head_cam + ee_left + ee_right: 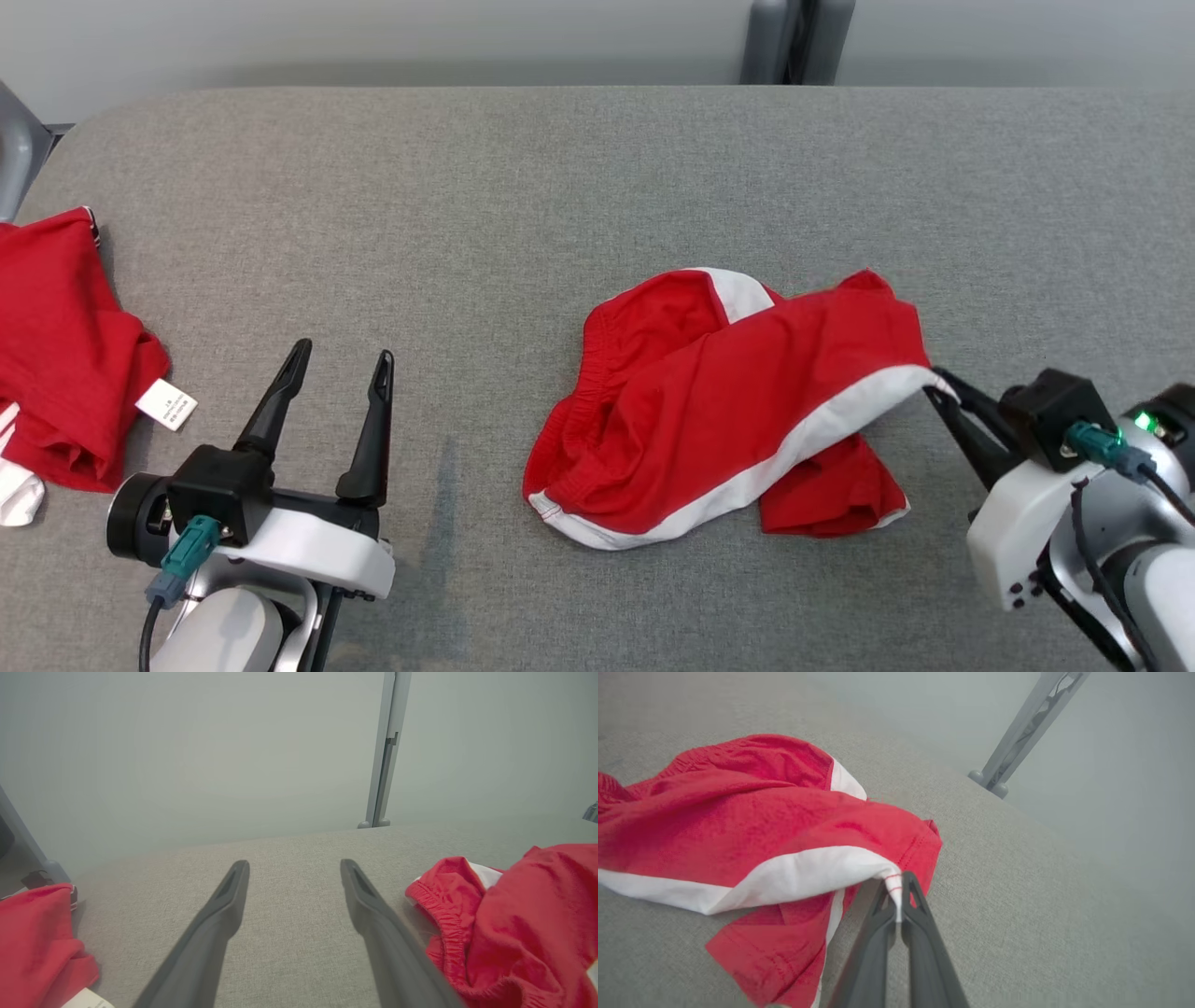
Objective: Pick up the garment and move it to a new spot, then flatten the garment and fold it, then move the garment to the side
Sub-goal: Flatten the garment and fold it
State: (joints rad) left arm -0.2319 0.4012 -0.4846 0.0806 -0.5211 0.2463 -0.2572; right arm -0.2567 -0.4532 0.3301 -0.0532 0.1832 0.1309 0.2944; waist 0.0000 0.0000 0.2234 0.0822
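**A:** Where do we stand with the shorts?

**B:** We have barely begun. The shorts point(728, 411) lie crumpled near the middle of the table point(560, 168), a little toward its right side. Most of the cloth rests flat on it.

**A:** And our right gripper?

**B:** Our right gripper point(936, 381) is pinched tight on one hem corner, where the white stripe point(798, 872) ends, toward the table's right side. That corner is raised well off the table, and the part of the leg next to it is too.

**A:** What about the other arm?

**B:** Our left gripper point(343, 350) hangs over the near left part of the table with its fingers spread wide and nothing between them. It is well apart from the shorts.

**A:** What is the heap at the table's left edge?

**B:** That is another red garment point(56, 336) with a white label point(166, 403) showing. We judge it is not the one in hand.

**A:** So what can we count as done?

**B:** Only the grasp, as far as we can judge. We have yet to lift the shorts and carry them to a new spot on the table. After that come the flattening, the folding and the move to the side. One leg is tucked under and the waistband is bunched, so we expect the flattening to need both grippers.
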